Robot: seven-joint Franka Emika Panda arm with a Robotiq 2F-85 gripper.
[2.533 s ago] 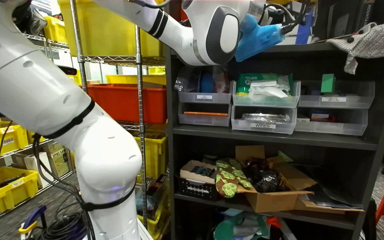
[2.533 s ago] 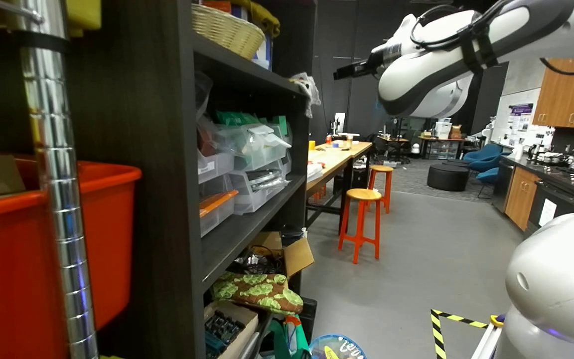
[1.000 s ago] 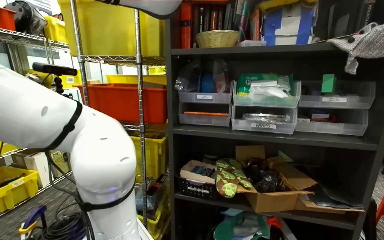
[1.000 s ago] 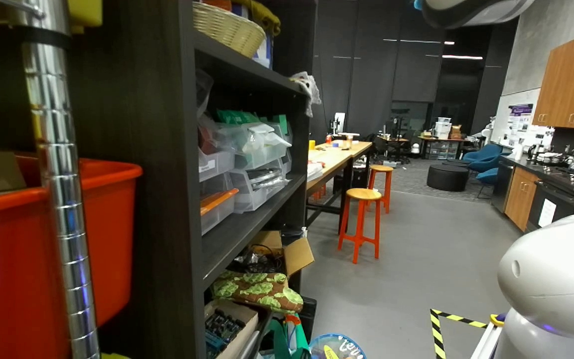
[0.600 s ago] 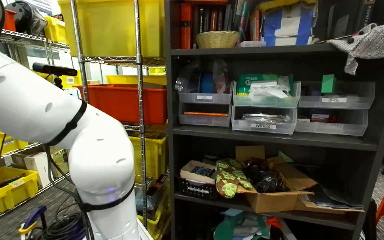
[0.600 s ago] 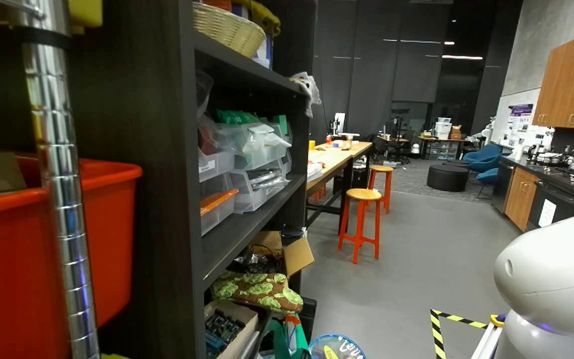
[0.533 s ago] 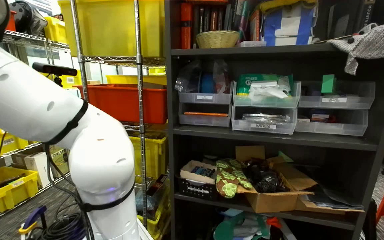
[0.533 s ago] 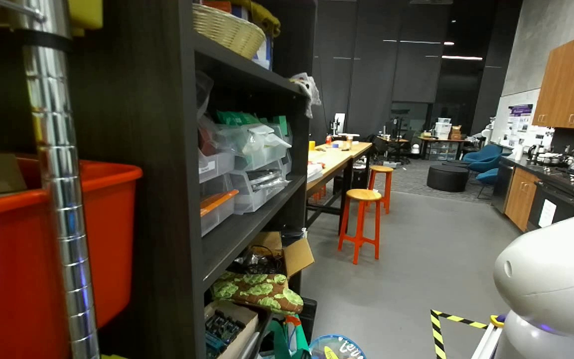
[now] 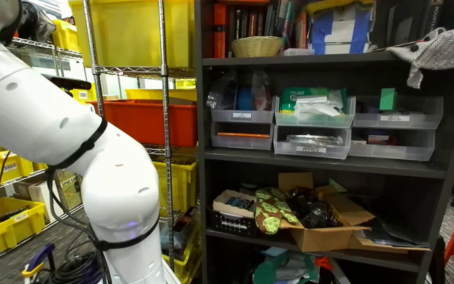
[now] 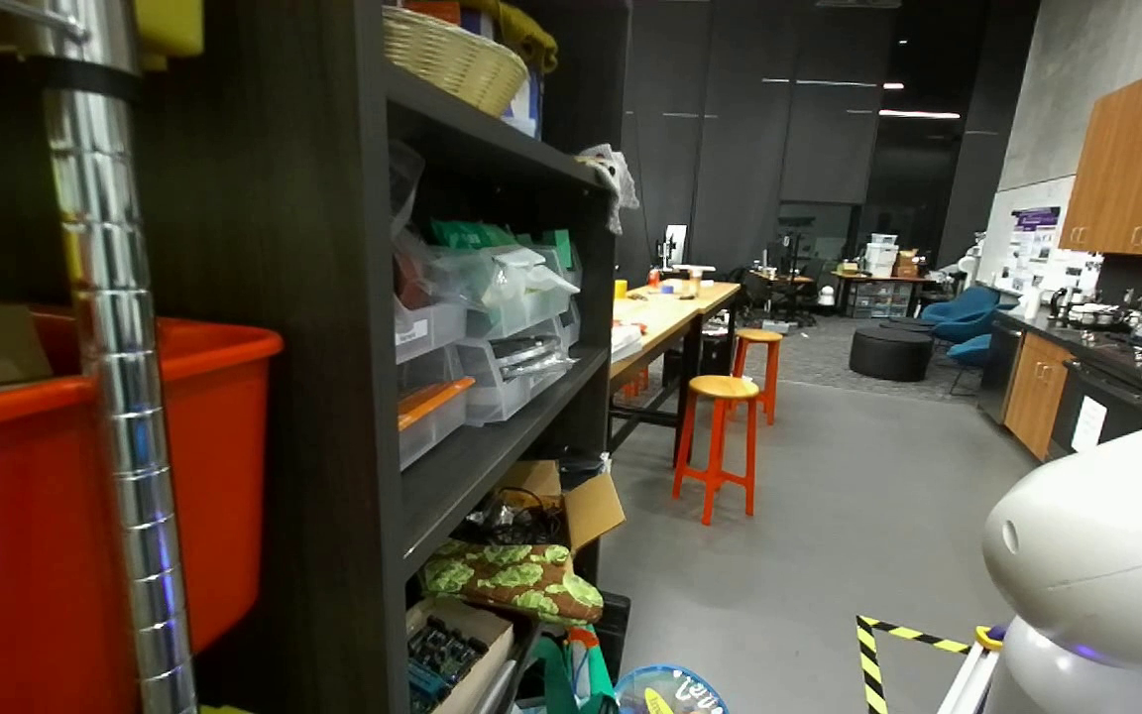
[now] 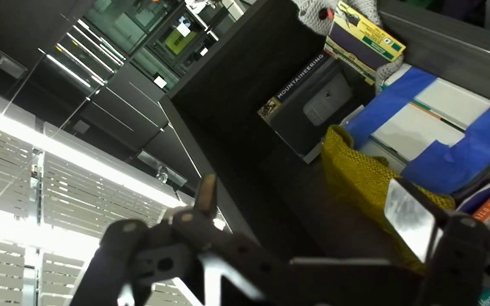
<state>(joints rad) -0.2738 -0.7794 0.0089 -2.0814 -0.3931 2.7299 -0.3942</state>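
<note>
Cloth (image 11: 351,170), mustard yellow, lies right of centre in the wrist view, along the top of a blue-taped box (image 11: 419,131). Low in the frame, the end effector (image 11: 309,206) stands spread wide; its right-side finger (image 11: 411,219) overlaps the cloth, contact unclear. Above centre sits a book (image 11: 300,76) marked "MOUNTAINEERING".

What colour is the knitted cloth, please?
The knitted cloth is mustard yellow, clearest in the wrist view.

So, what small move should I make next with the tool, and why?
I'd probably nudge the tool slightly sideways toward the mustard cloth, jaws open. In the wrist view, the jaws stand wide apart with nothing gripped, and the cloth appears to one side of the gap's middle, partly hidden behind one jaw.
</note>
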